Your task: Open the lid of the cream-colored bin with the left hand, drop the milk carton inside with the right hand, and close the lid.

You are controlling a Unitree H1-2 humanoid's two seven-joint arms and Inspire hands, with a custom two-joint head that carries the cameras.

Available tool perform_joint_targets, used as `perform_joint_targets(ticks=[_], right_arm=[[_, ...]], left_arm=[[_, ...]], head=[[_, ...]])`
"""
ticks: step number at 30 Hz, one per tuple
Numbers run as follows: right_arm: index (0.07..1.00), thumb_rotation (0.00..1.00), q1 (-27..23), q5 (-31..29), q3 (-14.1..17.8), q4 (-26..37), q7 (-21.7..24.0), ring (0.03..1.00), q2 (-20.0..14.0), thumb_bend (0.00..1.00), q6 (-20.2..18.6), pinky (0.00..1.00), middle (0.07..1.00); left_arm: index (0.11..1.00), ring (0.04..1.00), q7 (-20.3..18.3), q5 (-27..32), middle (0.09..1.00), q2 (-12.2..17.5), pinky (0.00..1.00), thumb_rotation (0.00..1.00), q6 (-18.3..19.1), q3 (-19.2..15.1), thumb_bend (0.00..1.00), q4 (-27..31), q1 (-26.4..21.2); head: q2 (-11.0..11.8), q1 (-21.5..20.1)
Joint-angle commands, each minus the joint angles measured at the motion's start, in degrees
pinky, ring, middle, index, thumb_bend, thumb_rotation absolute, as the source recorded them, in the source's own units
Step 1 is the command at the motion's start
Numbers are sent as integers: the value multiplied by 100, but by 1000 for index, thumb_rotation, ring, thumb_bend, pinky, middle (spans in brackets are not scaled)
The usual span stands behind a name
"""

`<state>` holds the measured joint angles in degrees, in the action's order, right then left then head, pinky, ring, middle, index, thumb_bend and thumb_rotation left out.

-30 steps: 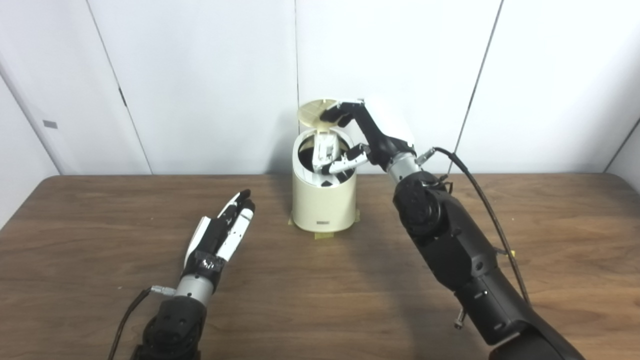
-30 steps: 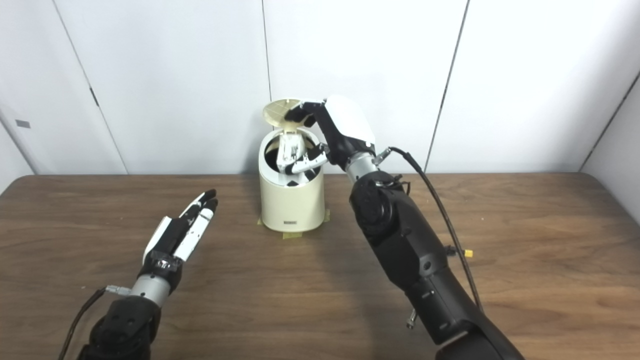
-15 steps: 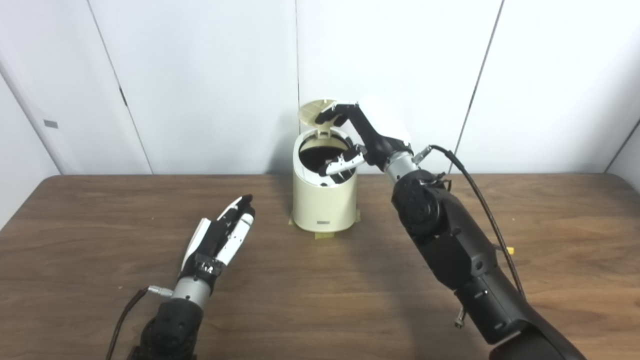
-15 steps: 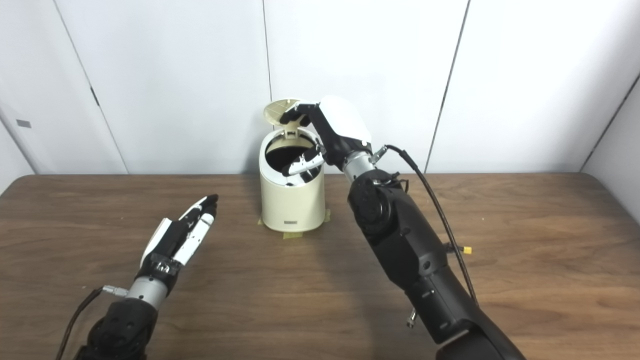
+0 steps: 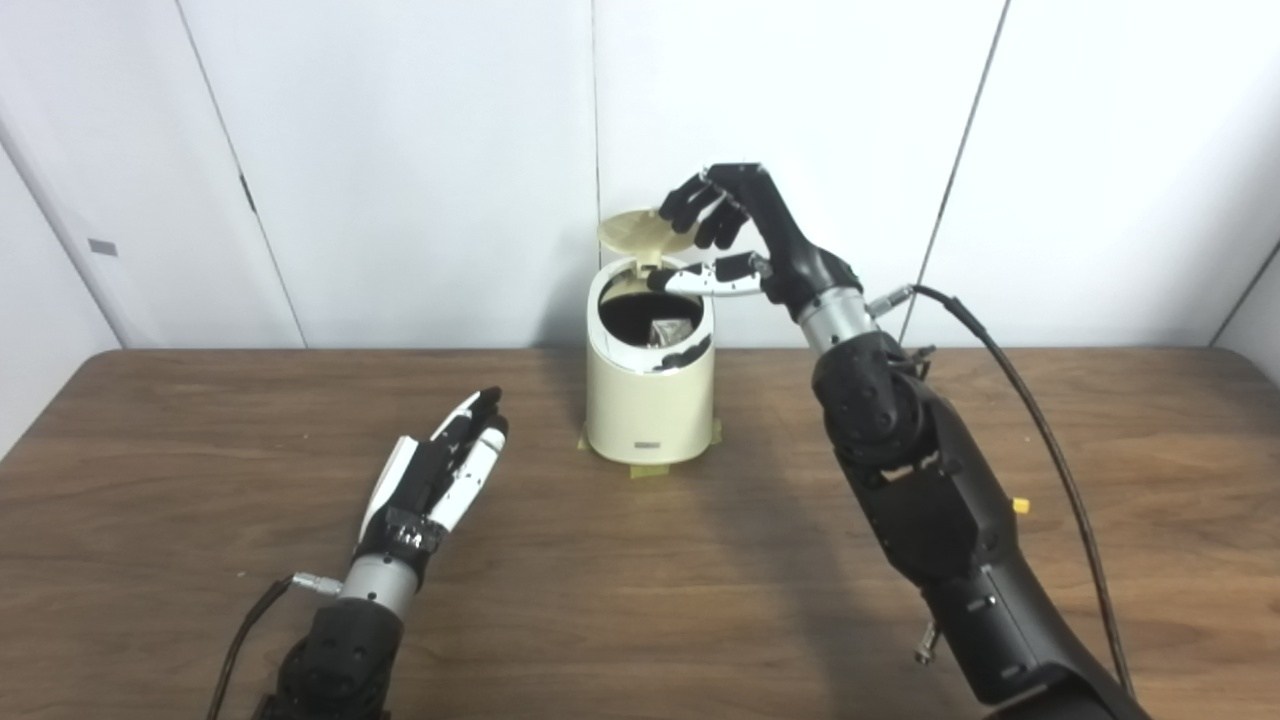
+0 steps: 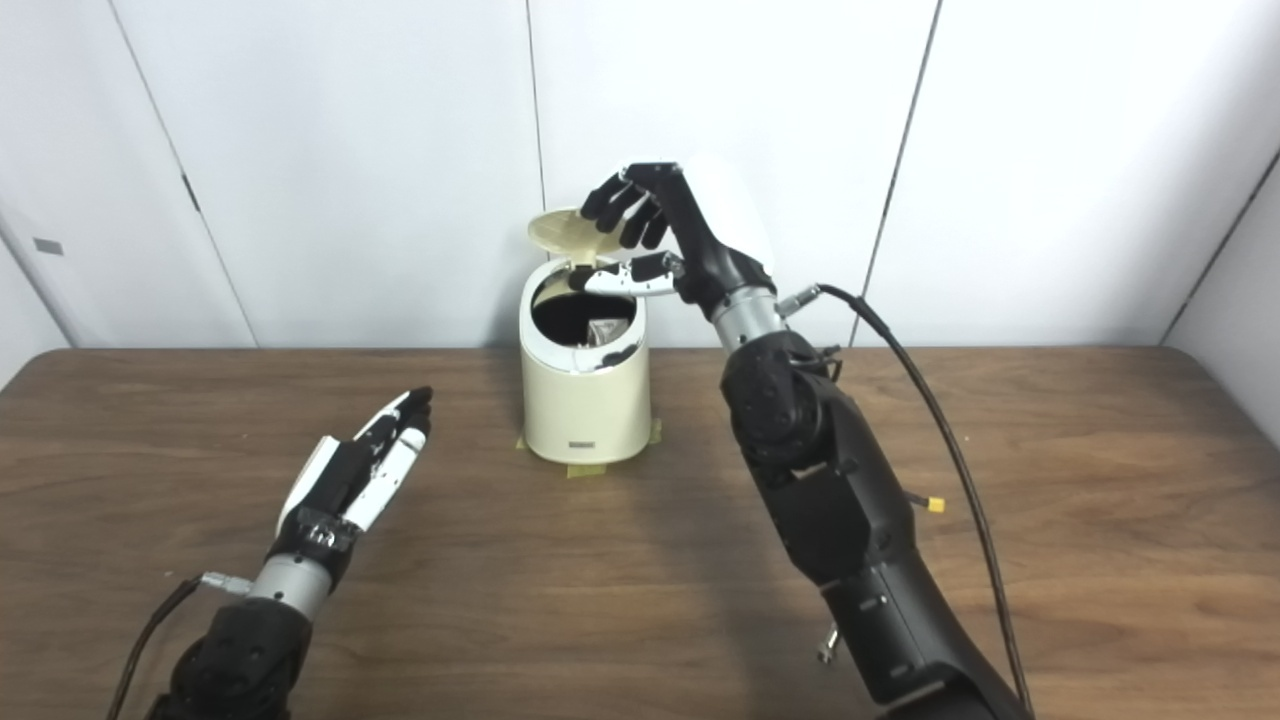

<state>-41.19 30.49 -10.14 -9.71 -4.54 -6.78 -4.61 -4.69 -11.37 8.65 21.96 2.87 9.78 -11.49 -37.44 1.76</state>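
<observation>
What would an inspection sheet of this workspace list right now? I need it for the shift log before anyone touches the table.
Surface: brown wooden table, bare apart from the items below.
Job's things: cream-colored bin at the rear centre, lid raised; milk carton partly visible inside.
Clutter: yellowish tape under the bin's base.
Robot hands: left robot hand open, flat, low over the table, left of the bin; right robot hand curled above the bin's opening, fingertips near the lid, holding nothing.
Cables: black cable along the right arm; another at the left wrist.
Surroundings: white wall panels behind.
</observation>
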Motion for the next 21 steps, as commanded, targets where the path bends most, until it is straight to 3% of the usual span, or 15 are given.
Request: perform_joint_targets(ticks=[1,8,11,16,18,21], right_arm=[[482,0,-139,-52,150,345,-18,431,-59,522,-113,373,495],[485,0,433,-471,482,1088,263,437,-122,522,-471,397,489],[490,0,739,-510,605,1476,299,449,-82,522,-788,409,489],[539,0,1211,-821,965,1964,173,398,224,512,-1342,348,483],[526,5,1485,-1131,1141,2167,215,448,366,514,-1491,374,469],[499,151,1945,-1469,1251,2474,317,561,471,487,-1610,486,609]], left_arm=[[933,964,110,93,933,-51,991,838,-121,-126,325,88,-397],[918,925,43,521,907,-112,929,816,-161,-398,269,-79,-948],[902,904,30,587,886,-62,898,817,-158,-446,321,-173,-1229],[901,908,-39,666,892,54,889,887,-122,-473,409,-265,-1599],[894,906,-37,688,893,79,887,891,-61,-475,406,-318,-1772],[882,909,-66,716,895,120,883,873,-24,-455,388,-467,-2038]], head=[[2,5],[8,-36],[1,-19],[9,5],[9,9],[20,11]])
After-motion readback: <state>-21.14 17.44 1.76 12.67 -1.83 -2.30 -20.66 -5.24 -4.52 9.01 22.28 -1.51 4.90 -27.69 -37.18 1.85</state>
